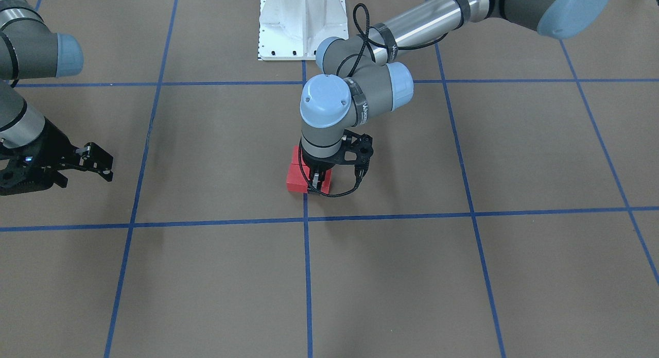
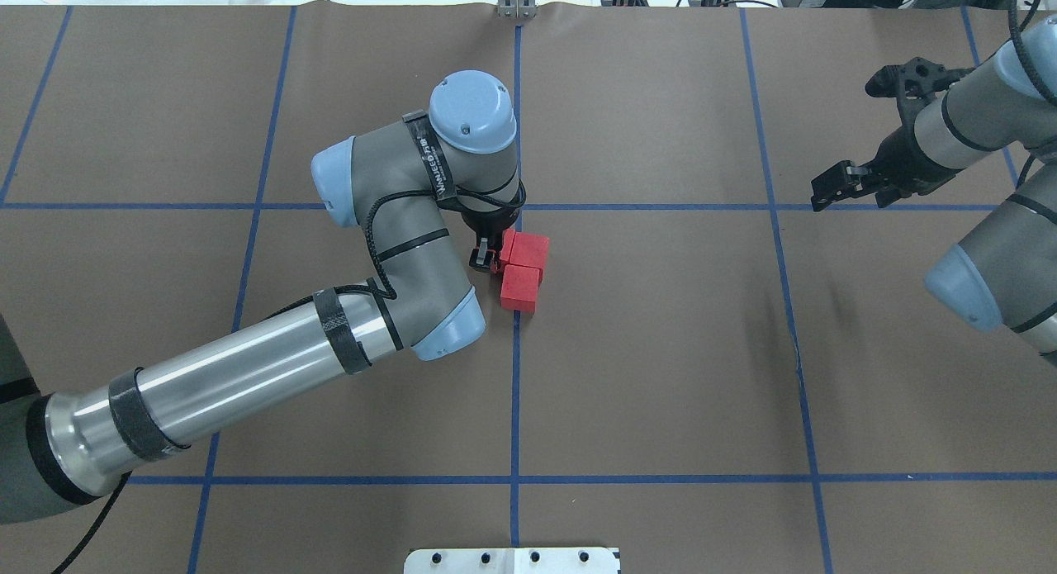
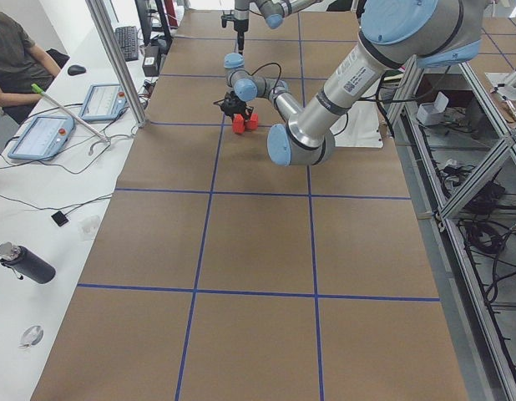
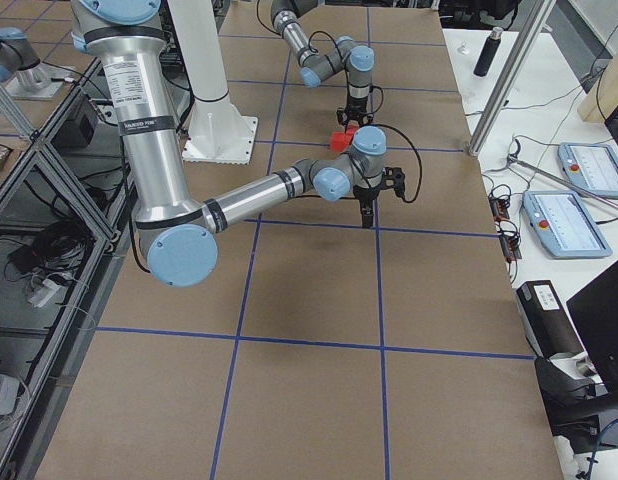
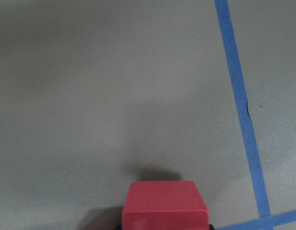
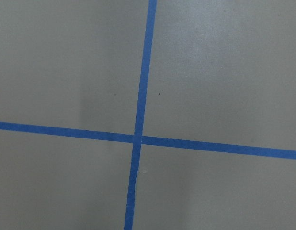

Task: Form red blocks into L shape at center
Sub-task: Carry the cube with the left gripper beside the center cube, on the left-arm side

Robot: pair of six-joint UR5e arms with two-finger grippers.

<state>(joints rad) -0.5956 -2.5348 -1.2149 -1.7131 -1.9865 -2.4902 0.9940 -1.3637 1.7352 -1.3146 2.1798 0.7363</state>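
Three red blocks lie at the center by the middle blue tape line [image 2: 515, 376]. Two red blocks [image 2: 529, 248] [image 2: 520, 290] touch each other on the floor. In the front view they are one above the other [image 1: 297, 156] [image 1: 296, 183]. My left gripper [image 2: 490, 258] points straight down and is shut on the third red block [image 1: 325, 180], which sits beside one of the pair and makes a corner. That block fills the bottom of the left wrist view [image 5: 165, 203]. My right gripper [image 2: 832, 187] is open and empty, far off to the side [image 1: 99, 162].
The white robot base [image 1: 301, 23] stands behind the blocks in the front view. The brown floor carries a grid of blue tape lines [image 6: 138, 139]. Operator desks with tablets [image 3: 41, 138] line the far edge.
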